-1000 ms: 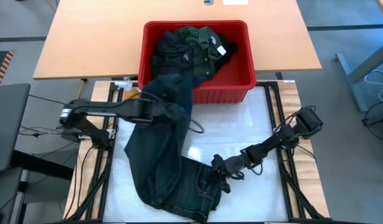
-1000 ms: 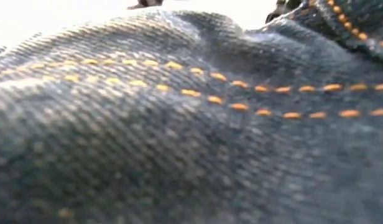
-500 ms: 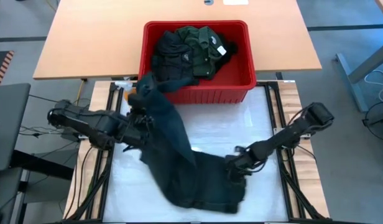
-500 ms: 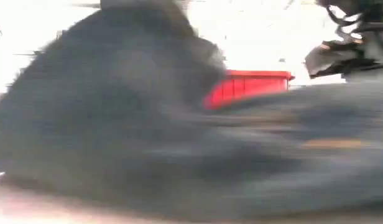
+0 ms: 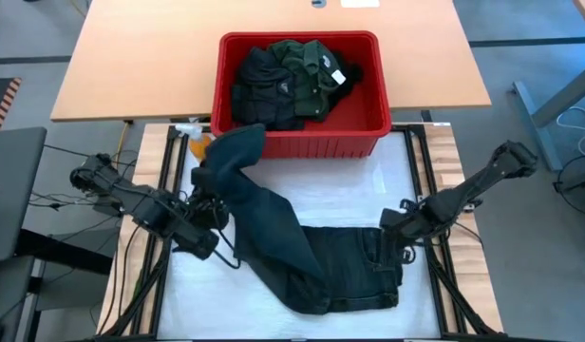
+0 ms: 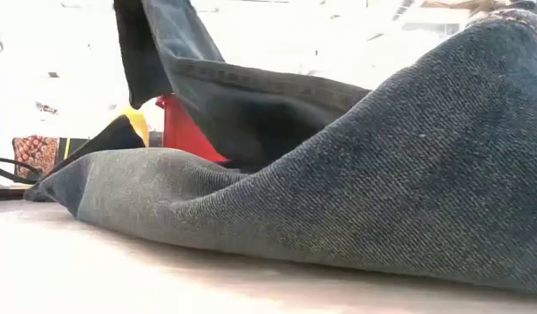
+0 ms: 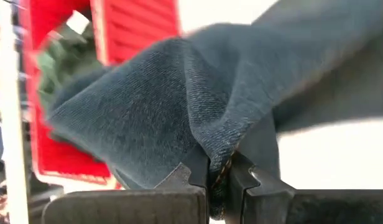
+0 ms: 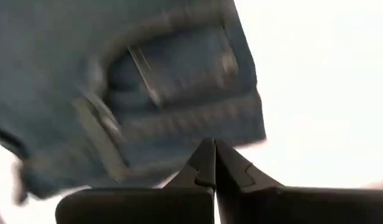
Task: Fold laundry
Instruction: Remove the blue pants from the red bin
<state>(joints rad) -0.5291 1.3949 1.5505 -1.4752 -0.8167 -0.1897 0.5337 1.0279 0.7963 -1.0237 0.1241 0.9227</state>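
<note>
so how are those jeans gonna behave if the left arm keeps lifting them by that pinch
Probably floppy: the jeans drape and bunch across the table rather than hold shape. Likely heavy for cloth, since the denim looks thick in the low view. The left gripper, shut on one fold, may only drag them.

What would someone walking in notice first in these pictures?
A pair of dark jeans sprawls across the white table top, one leg lifted by the left hand, which is shut on the denim. Behind it stands a red basket heaped with dark garments. The right hand is shut at the jeans' waistband end.
</note>
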